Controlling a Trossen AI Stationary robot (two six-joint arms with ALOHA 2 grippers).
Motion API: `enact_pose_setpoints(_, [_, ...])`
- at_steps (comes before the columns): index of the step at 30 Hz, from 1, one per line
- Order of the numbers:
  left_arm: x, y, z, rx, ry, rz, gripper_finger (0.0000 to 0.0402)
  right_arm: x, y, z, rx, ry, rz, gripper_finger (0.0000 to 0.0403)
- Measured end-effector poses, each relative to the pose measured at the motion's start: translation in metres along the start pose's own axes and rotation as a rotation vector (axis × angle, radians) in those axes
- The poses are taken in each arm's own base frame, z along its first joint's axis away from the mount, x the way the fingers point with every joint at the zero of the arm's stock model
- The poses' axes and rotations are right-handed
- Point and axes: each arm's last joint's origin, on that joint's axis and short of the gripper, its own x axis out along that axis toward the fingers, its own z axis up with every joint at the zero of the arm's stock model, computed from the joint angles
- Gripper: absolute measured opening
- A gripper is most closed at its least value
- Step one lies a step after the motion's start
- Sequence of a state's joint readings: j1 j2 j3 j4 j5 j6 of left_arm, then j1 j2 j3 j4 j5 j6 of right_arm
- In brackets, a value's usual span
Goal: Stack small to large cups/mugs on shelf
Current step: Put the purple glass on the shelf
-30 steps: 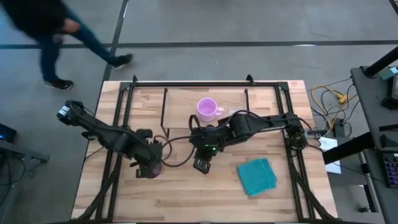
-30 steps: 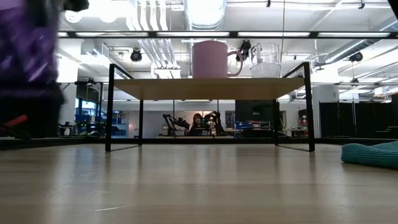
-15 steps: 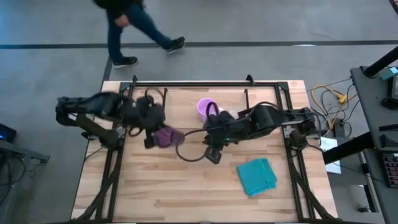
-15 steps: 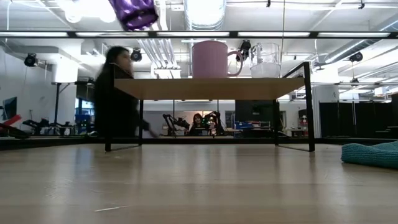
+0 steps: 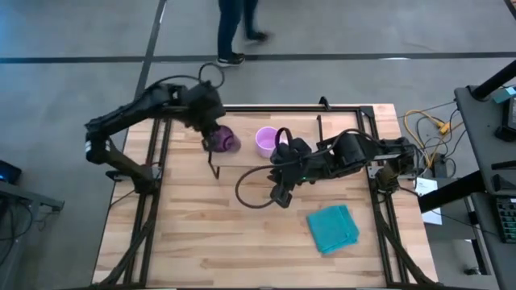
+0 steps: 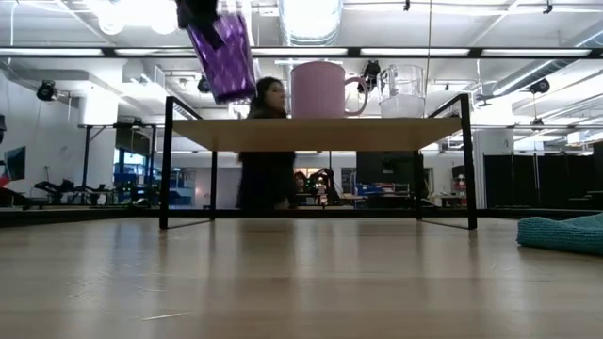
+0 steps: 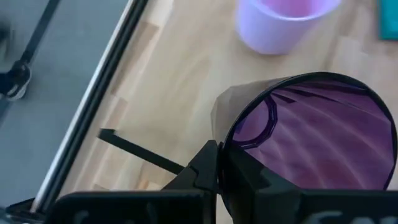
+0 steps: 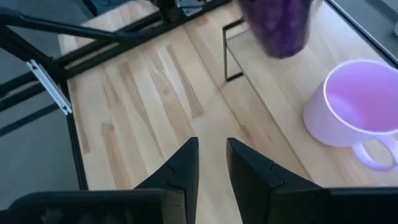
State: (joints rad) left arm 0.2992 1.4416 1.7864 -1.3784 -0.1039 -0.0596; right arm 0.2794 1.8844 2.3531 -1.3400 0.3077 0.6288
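My left gripper (image 5: 211, 133) is shut on the dark purple tumbler (image 5: 222, 139), which hangs in the air over the shelf's left end (image 6: 224, 56). The light pink mug (image 5: 268, 141) stands upright on the shelf's wooden top board (image 6: 320, 133). The clear glass cup (image 6: 402, 91) stands on the board to its right. In the high view my right arm covers the glass cup. My right gripper (image 5: 280, 195) hovers over the table on the shelf's near side, open by a narrow gap (image 8: 211, 146) and holding nothing. My left gripper holds the tumbler by its wall at the rim (image 7: 227, 142), one finger inside and one outside. The fingers come from above. The tumbler is lifted clear and hangs tilted, its base (image 6: 237, 92) just above the level of the shelf board.
A teal cloth (image 5: 333, 228) lies on the table's near right part. Black frame rails (image 5: 155, 161) run along the table's sides and far edge. A black cable loops on the wood near my right gripper (image 5: 254, 189). A person (image 5: 238, 24) walks on the floor beyond the far edge.
My left gripper has carried the tumbler up from the table's near left part toward the far edge, to above the shelf's left end, and the tumbler has tipped on the way. My right arm has drawn slightly toward the right. A person has walked past behind the table.
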Motion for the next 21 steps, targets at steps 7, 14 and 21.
enact_pose_setpoints(7, [0.046, 0.019, 0.014, -0.011, 0.163, -0.052, 0.0000, 0.000, -0.004, -0.005, 0.033, 0.051, -0.044, 0.0077])
enact_pose_setpoints(14, [0.051, 0.018, 0.021, 0.021, 0.163, -0.058, 0.0000, 0.000, -0.008, -0.010, 0.033, 0.097, -0.086, 0.0077])
enact_pose_setpoints(21, [0.042, 0.021, 0.027, 0.043, 0.085, -0.046, 0.0003, 0.000, -0.009, -0.011, 0.026, 0.106, -0.096, 0.0077])
